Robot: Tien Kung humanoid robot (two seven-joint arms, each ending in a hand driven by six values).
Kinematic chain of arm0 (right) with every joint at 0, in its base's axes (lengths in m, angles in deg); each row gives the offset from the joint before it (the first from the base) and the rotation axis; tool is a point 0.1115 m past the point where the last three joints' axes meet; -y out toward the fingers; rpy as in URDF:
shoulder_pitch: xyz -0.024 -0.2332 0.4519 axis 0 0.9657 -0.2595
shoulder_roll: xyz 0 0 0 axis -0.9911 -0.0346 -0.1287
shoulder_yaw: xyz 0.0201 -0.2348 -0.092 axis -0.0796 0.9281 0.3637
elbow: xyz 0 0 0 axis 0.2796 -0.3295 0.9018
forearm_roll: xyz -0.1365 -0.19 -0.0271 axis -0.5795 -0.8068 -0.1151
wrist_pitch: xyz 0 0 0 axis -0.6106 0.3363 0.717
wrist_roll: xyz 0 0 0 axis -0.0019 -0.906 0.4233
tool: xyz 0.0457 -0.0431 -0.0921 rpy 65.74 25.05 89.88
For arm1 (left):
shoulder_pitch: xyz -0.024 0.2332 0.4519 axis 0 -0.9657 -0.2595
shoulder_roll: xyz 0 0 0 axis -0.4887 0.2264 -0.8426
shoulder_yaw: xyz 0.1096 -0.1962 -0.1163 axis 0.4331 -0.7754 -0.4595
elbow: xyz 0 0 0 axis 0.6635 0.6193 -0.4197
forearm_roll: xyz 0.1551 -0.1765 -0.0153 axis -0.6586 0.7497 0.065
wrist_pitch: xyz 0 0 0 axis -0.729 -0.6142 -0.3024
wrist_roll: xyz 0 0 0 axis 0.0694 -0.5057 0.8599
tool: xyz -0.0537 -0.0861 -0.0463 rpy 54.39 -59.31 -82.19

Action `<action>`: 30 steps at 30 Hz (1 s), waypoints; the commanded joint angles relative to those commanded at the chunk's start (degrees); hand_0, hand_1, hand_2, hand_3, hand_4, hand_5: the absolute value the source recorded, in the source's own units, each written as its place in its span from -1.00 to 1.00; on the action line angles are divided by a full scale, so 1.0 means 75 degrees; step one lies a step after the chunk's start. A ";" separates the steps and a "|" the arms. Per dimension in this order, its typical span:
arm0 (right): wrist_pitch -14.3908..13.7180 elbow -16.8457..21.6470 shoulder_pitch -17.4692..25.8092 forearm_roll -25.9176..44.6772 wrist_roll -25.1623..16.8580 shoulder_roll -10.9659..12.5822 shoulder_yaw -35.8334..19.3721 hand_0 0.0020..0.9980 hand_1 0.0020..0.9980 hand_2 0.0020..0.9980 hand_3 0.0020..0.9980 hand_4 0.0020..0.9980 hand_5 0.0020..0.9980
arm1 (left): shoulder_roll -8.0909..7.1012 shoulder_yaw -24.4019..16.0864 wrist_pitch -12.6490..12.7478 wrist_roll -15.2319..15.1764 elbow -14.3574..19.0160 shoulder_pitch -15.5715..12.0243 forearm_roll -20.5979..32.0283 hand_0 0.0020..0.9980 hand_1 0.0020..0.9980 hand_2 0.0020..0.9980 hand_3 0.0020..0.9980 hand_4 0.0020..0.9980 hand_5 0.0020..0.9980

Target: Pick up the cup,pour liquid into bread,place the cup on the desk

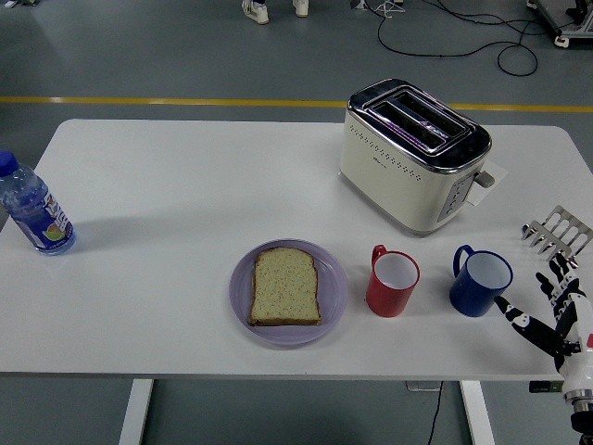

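My right robot hand (554,311) hovers low over the white worktop (167,176), just to the right of the blue cup (480,283), its fingers spread apart and holding nothing. The thumb tip points at the cup's right wall and looks very close to it, though I cannot tell whether it touches. My left arm is nowhere in the picture.

Nothing of the task is done yet, as far as this view shows. The blue cup stands upright on the worktop, its handle turned to the upper left. Left of the blue cup, a red cup (393,281) also stands upright, close by but apart from it. Further left of the blue cup, beyond the red one, a slice of bread (286,286) lies flat on a lilac plate (333,292) and looks dry. Whether either cup holds liquid I cannot make out from here.

I judge that I am at the reach, with the blue cup the likely target because it is nearest. Grasping, lifting, carrying past the red cup, tipping over the bread and setting the cup down all remain.

Behind the blue cup stands a cream toaster (412,158).
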 joint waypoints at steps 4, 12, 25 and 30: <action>-0.0044 -0.0127 -0.0149 0.0074 -0.0069 -0.0037 0.0193 0.95 0.79 0.98 1.00 0.97 -0.82 | 0.0002 -0.0027 -0.0001 0.0001 0.0000 0.0016 0.0004 0.29 0.20 0.18 0.05 -0.41 0.51; -0.0121 -0.0429 -0.0400 0.0319 -0.0222 -0.0128 0.0506 0.95 0.79 0.98 1.00 0.97 -0.82 | 0.0005 -0.0019 0.0000 0.0000 0.0003 0.0031 -0.0020 0.29 0.20 0.18 0.05 -0.42 0.51; -0.0118 -0.0996 -0.0855 0.0915 -0.0375 -0.0175 0.1070 0.96 0.77 0.98 1.00 0.97 -0.82 | -0.0005 -0.0011 -0.0002 0.0002 0.0009 0.0072 0.0001 0.29 0.20 0.18 0.05 -0.41 0.51; -0.0174 -0.1126 -0.1037 0.1039 -0.0408 -0.0180 0.1257 0.96 0.77 0.98 1.00 0.97 -0.82 | -0.0002 -0.0011 -0.0005 0.0004 0.0008 0.0075 0.0017 0.29 0.20 0.18 0.05 -0.41 0.51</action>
